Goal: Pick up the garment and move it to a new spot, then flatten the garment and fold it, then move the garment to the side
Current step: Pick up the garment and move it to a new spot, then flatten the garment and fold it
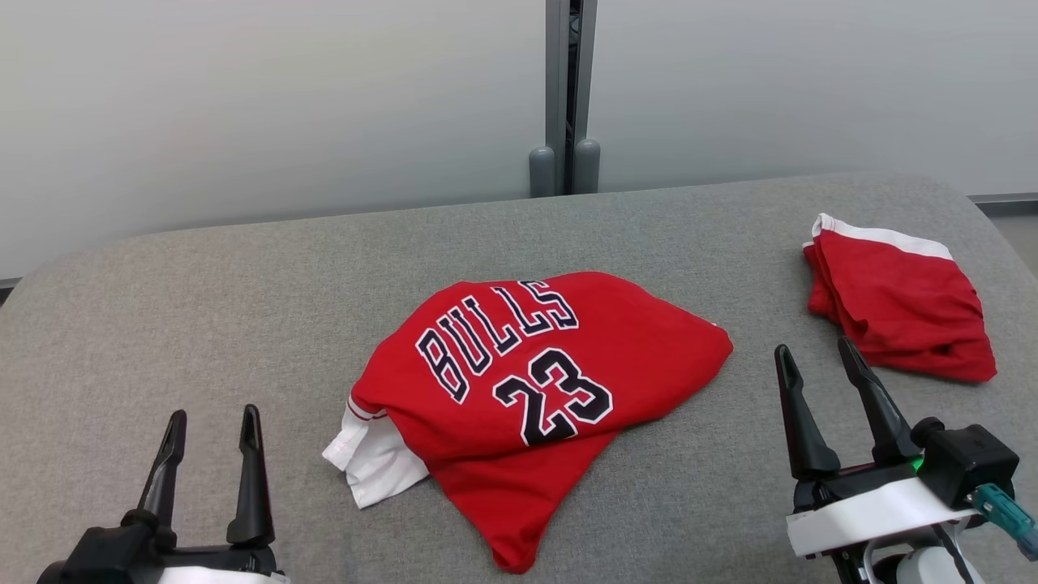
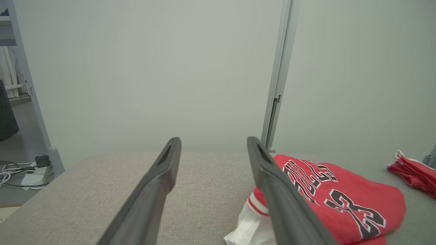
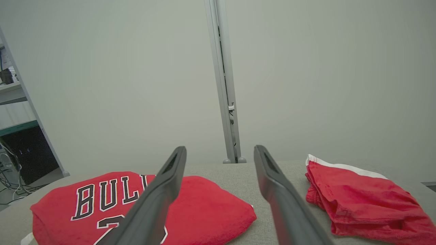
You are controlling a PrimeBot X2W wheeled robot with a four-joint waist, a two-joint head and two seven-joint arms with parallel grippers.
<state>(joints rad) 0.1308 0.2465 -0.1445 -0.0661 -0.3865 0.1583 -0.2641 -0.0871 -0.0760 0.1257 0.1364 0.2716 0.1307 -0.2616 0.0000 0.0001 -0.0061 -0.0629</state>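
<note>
A red jersey [image 1: 535,389] printed BULLS 23, with a white sleeve poking out at its left, lies crumpled in the middle of the grey padded table [image 1: 243,308]. The same jersey [image 2: 340,197] lies to the right of my left fingers, and the jersey [image 3: 211,211] sits low and left in the right wrist view. My left gripper [image 1: 212,430] stands open at the lower left, apart from the cloth. My right gripper [image 1: 815,357] stands open at the lower right, between the jersey and a second red garment. Both are empty.
A smaller red garment with a white band [image 1: 896,296] lies folded at the table's right, just beyond my right gripper; the same piece [image 3: 361,200] is right of the fingers. A pale wall with a grey post [image 1: 564,97] rises behind the table.
</note>
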